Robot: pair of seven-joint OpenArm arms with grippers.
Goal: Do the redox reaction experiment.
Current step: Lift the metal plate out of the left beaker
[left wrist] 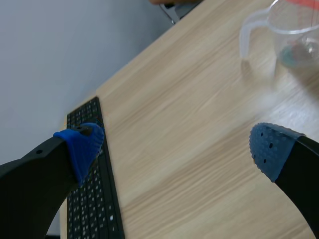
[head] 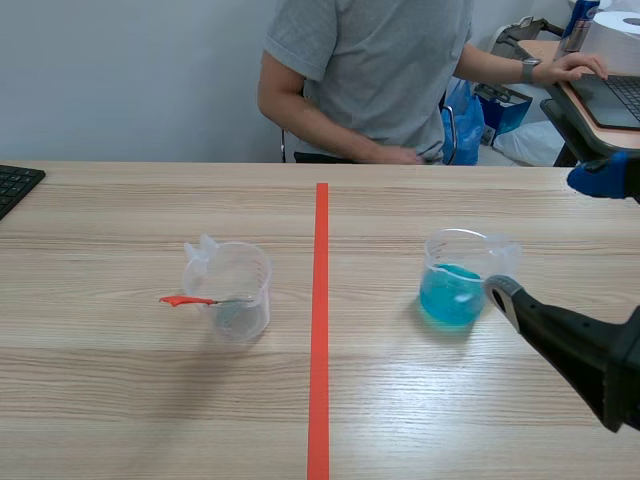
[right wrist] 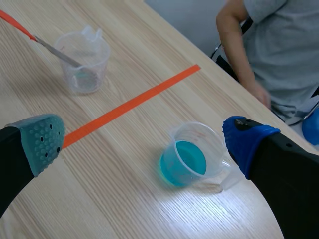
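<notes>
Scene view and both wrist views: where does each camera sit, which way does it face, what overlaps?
Scene view: between the arms, facing across the table toward a person; only the right gripper shows.
Left wrist view: above the open left gripper, looking toward the keyboard and clear beaker.
Right wrist view: above the open right gripper, looking down at the blue-liquid beaker.
Shared: all three show the clear beaker.

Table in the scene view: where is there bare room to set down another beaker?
Bare wood lies between the keyboard and the clear beaker, on both sides of the tape line between the two beakers, and along the near edge. It is crowded around the blue-liquid beaker, where the open right gripper stands close beside it.
</notes>
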